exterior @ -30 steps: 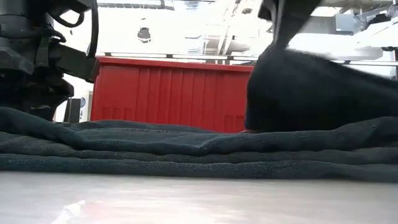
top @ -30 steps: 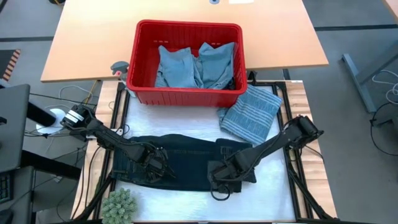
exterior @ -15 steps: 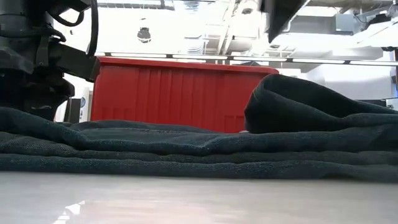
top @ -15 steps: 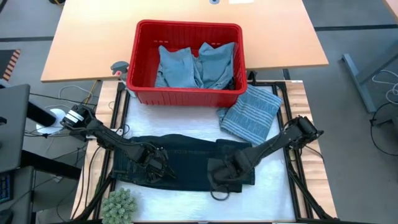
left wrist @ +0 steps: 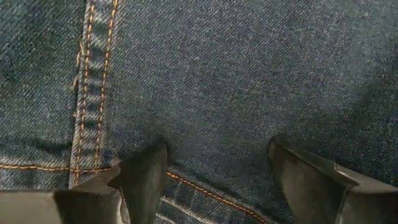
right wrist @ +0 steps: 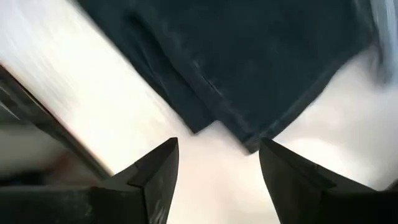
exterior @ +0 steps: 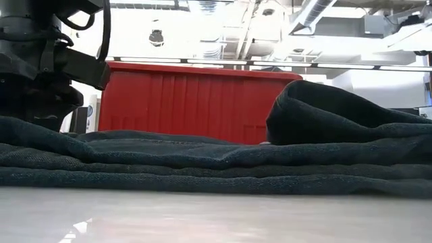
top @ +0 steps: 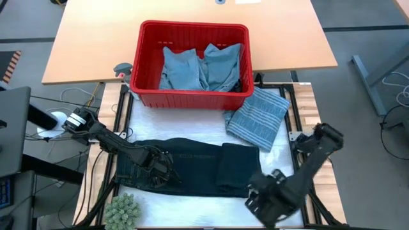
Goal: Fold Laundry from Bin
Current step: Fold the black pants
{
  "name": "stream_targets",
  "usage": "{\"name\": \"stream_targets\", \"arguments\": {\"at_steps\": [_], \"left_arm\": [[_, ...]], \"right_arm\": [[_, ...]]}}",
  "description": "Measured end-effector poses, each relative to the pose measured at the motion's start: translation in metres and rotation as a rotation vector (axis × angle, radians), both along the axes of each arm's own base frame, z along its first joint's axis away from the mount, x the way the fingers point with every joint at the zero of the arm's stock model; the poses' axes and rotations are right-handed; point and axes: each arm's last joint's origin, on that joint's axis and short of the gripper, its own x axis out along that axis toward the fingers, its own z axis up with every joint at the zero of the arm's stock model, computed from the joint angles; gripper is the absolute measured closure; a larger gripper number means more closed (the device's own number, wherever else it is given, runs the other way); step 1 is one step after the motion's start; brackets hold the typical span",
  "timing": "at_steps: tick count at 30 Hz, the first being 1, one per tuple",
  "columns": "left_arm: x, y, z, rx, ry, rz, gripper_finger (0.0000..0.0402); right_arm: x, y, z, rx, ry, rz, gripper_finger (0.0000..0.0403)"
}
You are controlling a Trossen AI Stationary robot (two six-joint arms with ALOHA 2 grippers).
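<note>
The dark jeans (top: 192, 165) are lying across the white surface (top: 281, 156) in front of the red bin (top: 190, 94), right end folded over on itself, and the left gripper (top: 161, 167) sits pressed down on the left part with its fingers spread wide. The right gripper (top: 267, 203) hangs off the denim near the front edge, fingers apart and empty. Two light blue pieces (top: 201, 67) are in the bin, and a striped one (top: 259, 116) lies just right of it.

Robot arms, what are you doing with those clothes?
They are folding laundry. Dark jeans lie on the table in front of the red bin, one end folded over. The left gripper rests open on the jeans. The right gripper is open and empty beside them. A striped cloth lies nearby; blue clothes wait in the bin.
</note>
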Motion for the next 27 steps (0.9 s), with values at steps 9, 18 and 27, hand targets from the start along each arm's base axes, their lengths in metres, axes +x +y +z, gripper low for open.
{"name": "stream_targets", "arguments": {"at_steps": [9, 18, 27], "left_arm": [[0.000, 0.000, 0.000, -0.006, -0.004, -0.004, 0.0127], [0.001, -0.001, 0.000, -0.011, -0.005, 0.000, 0.0127], [0.001, -0.001, 0.000, -0.004, -0.007, 0.001, 0.0127]], "right_arm": [[-0.086, -0.048, 0.019, 0.156, -0.079, -0.485, 0.0153], [-0.081, -0.073, -0.055, 0.425, -0.183, -0.588, 0.0153], [-0.071, -0.080, -0.101, 0.425, -0.207, -0.646, 0.0153]]}}
